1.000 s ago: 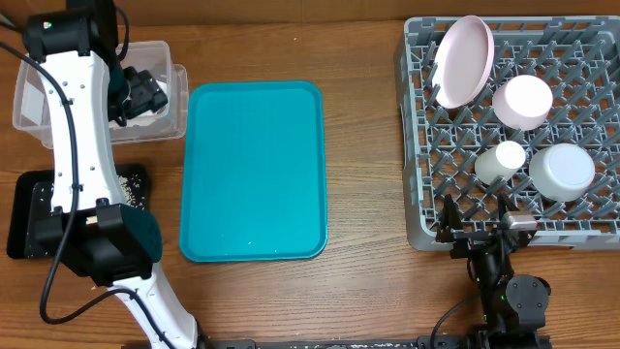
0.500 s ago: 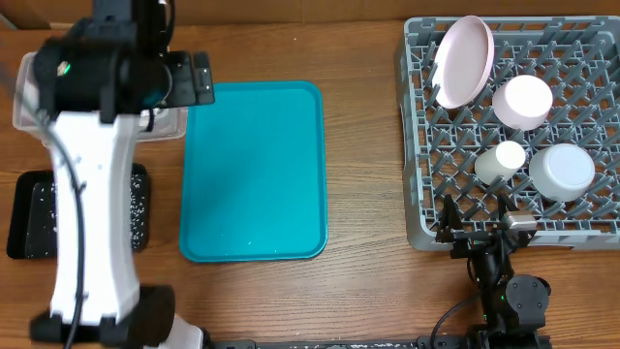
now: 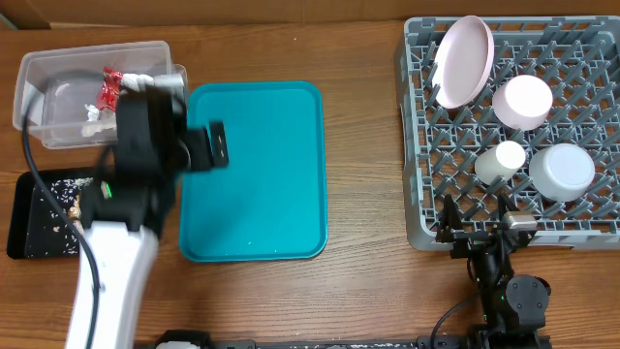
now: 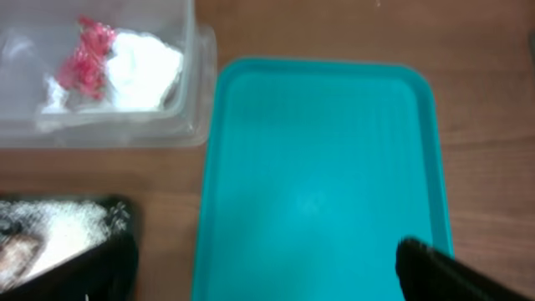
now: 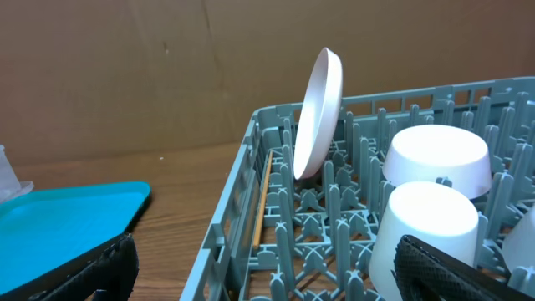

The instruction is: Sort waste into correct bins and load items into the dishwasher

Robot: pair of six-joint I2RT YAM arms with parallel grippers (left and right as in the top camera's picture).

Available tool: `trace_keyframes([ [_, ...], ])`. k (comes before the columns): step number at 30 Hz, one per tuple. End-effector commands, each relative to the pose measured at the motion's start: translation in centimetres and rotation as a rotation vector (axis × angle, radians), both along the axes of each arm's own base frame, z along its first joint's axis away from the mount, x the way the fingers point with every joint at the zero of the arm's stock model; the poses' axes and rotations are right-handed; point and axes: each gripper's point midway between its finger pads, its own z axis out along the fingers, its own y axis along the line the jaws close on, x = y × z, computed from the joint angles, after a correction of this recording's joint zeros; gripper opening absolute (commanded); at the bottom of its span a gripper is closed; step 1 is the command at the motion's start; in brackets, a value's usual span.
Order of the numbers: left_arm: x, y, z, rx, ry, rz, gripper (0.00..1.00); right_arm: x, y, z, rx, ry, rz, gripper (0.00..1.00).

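Note:
The clear tub (image 3: 29, 73) at the back left holds white napkins (image 3: 92, 114) and a red wrapper (image 3: 114, 79). In front of it, the black tray (image 3: 29, 228) carries pale crumbs. My left gripper (image 3: 217, 145) hangs open over the left edge of the teal tray, holding nothing. In the left wrist view I see the tub (image 4: 100, 134), the wrapper (image 4: 84, 63) and a napkin (image 4: 146, 75). The grey dish rack (image 3: 415, 194) holds an upright plate (image 3: 462, 60), two bowls (image 3: 523, 101) and a cup (image 3: 504, 158). My right gripper (image 3: 477, 221) rests open at the rack's near edge.
A teal serving tray (image 3: 257, 194) lies on the wooden table between the bins and the rack. In the right wrist view the rack's wall (image 5: 242, 209) stands just ahead, with the plate (image 5: 322, 109) and a bowl (image 5: 439, 159) behind it.
My left arm has swung from over the clear tub to the teal tray's left edge, uncovering the napkins and wrapper in the tub. The right arm has not moved.

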Motion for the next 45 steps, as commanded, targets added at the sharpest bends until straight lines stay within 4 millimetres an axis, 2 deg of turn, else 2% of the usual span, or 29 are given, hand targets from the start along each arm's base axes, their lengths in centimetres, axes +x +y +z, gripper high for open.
trace_keyframes([
  [1,-2.8,-0.9,-2.2,-0.039,-0.110,-0.071,1.00,0.0,-0.2,-0.1,-0.007,-0.005,-0.011,1.00],
  [5,-4.6,-0.8,-4.2,-0.044,-0.262,-0.075,1.00,0.0,-0.2,-0.1,-0.007,-0.005,-0.011,1.00],
  [10,-7.3,0.0,-5.8,0.044,-0.416,-0.098,1.00,0.0,-0.2,-0.1,-0.007,-0.005,-0.011,1.00],
  [15,-8.9,0.4,-8.8,0.062,-0.396,-0.092,1.00,0.0,-0.2,-0.1,-0.007,-0.005,-0.011,1.00],
  [17,-9.0,0.7,-9.2,0.072,-0.396,-0.077,1.00,0.0,-0.2,-0.1,-0.007,-0.005,-0.011,1.00],
  [21,-9.5,0.6,-9.2,0.065,-0.430,-0.084,1.00,0.0,-0.2,-0.1,-0.006,-0.005,-0.011,1.00],
  [25,-9.9,1.5,-8.8,0.091,-0.486,-0.035,1.00,0.0,-0.2,-0.1,-0.007,-0.005,-0.011,1.00],
  [29,-9.8,2.4,-6.8,0.100,-0.651,0.018,1.00,0.0,-0.2,-0.1,-0.007,-0.005,-0.011,1.00],
  [32,-9.7,2.6,-6.1,0.091,-0.756,0.023,1.00,0.0,-0.2,-0.1,-0.007,-0.005,-0.011,1.00],
  [36,-9.6,3.1,-6.8,0.047,-0.812,0.064,1.00,0.0,-0.2,-0.1,-0.006,-0.005,-0.011,1.00],
  [43,-9.8,3.7,-8.9,0.052,-0.725,0.094,1.00,0.0,-0.2,-0.1,-0.007,-0.005,-0.011,1.00],
  [45,-9.7,3.8,-8.8,0.053,-0.727,0.092,1.00,0.0,-0.2,-0.1,-0.007,-0.005,-0.011,1.00],
])
